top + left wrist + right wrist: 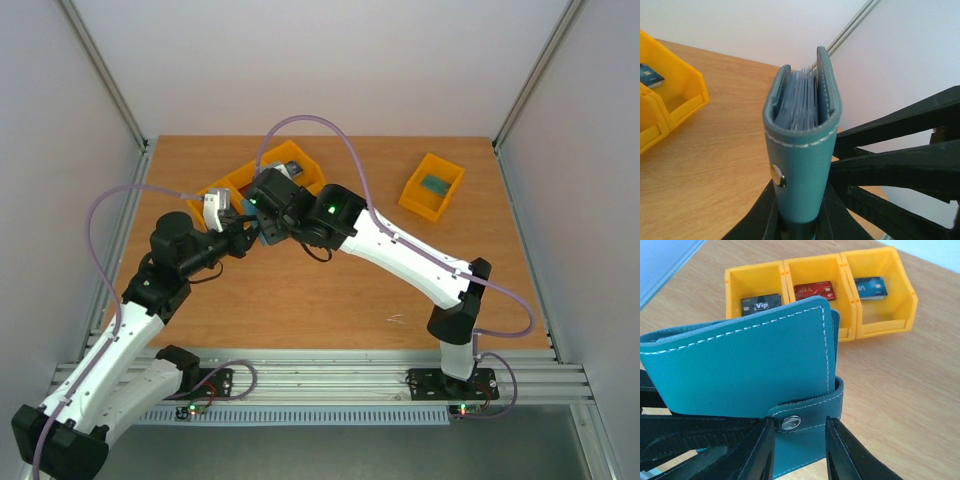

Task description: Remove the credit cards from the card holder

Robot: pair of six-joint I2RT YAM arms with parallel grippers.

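Inspecting the card holder [750, 365]: it is raised clear of the desk [900, 390], just in front of the row of three orange bins [815, 260], and is held between both arms. Its teal covers are folded together and the strap is closed over the round snap stud [790, 422].

Left gripper [800, 220]: its jaws are nearly closed and clamp the bottom end of the card holder, which stands upright in the left wrist view. At the open top end, a packed stack of thin grey-blue leaves [800, 102] sits between the two covers. Whether these are cards or pocket sleeves cannot be told.

Right gripper [800, 427]: its jaws are partly open, with one finger on each side of the strap and the stud between them. Whether they are pinching the strap or only flanking it cannot be told.

Containers:
- Row of three orange bins, left compartment in the right wrist view: one dark grey card [761, 304], lying flat.
- Middle compartment: one red card [814, 290], lying flat.
- Right compartment: a small stack of blue cards [870, 287], lying flat towards the back.
- A single orange bin [420, 203] stands well apart from the row, to its right in the overhead view. It holds one flat teal-green item [437, 184], too small to identify.
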